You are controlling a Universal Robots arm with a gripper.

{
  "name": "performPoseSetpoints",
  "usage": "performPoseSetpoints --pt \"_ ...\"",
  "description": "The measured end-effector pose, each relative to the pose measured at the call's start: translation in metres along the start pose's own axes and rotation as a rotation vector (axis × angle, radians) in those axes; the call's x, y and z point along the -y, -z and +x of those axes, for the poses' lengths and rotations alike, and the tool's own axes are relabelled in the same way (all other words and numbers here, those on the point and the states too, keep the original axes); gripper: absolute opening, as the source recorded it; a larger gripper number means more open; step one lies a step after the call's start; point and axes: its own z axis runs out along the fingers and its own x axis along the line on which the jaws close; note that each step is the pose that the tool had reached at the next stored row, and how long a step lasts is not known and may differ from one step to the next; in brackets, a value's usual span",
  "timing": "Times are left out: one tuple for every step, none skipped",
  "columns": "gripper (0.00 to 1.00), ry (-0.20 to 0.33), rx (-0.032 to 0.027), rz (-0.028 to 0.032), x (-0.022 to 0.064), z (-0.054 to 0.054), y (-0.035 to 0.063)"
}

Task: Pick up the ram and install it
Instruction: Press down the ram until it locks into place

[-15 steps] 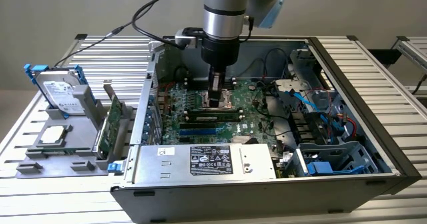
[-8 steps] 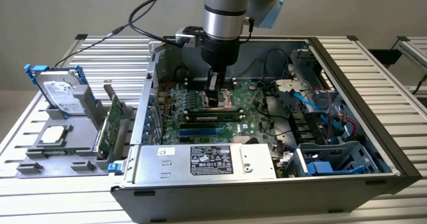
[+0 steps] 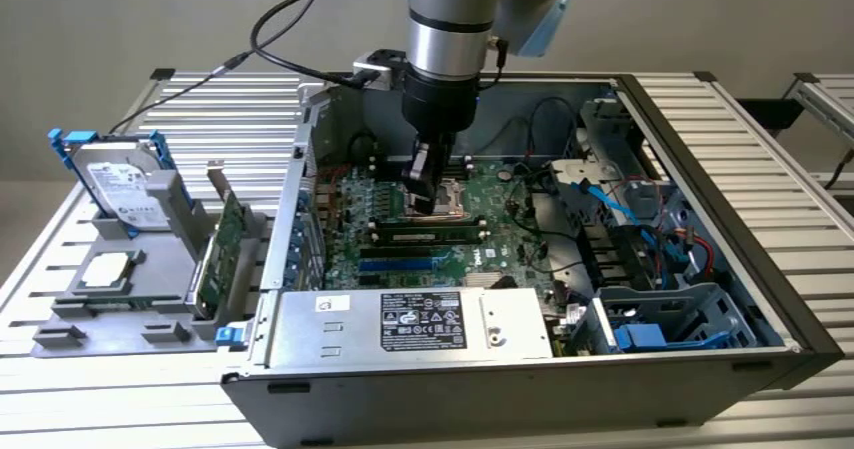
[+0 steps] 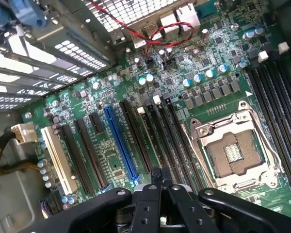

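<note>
Gripper point(image 3: 424, 201) down inside the open computer case point(image 3: 747, 269), fingers pinched together with nothing between them, poised over the motherboard point(image 4: 184, 73); the ram point(image 3: 430, 236) sits in its slot just beside the fingertips

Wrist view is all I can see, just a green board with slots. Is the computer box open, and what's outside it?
Observer: Yes, the case is open on top, and the arm reaches down into it.
Operator: Is anything beside it?
Observer: A grey tray at the exterior view's left holds a hard drive standing upright.
Operator: Anything else there?
Observer: A green expansion card stands on edge in the same tray.
</note>
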Motion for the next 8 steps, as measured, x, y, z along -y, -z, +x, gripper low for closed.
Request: performPoseSetpoints --pt "0.11 -0.017 0.0005 -0.0022 0.0000 0.0000 0.0000" --pt "0.11 -0.032 0.0010 -0.0040 0.0000 0.0000 0.0000" --pt "0.11 -0.047 0.0018 -0.0054 0.0000 0.0000 0.0000" --pt "0.11 -0.061 0.0026 -0.0064 0.0000 0.0000 0.0000" --pt "0.11 -0.075 0.0035 -0.0072 0.0000 0.0000 -0.0001" --pt "0.11 -0.088 0.0044 -0.0079 0.0000 -0.0001 -0.0001" --pt "0.11 -0.100 0.0053 -0.0080 0.0000 -0.0001 -0.0001" --pt "0.11 -0.112 0.0066 -0.0079 0.0000 -0.0001 -0.0002"
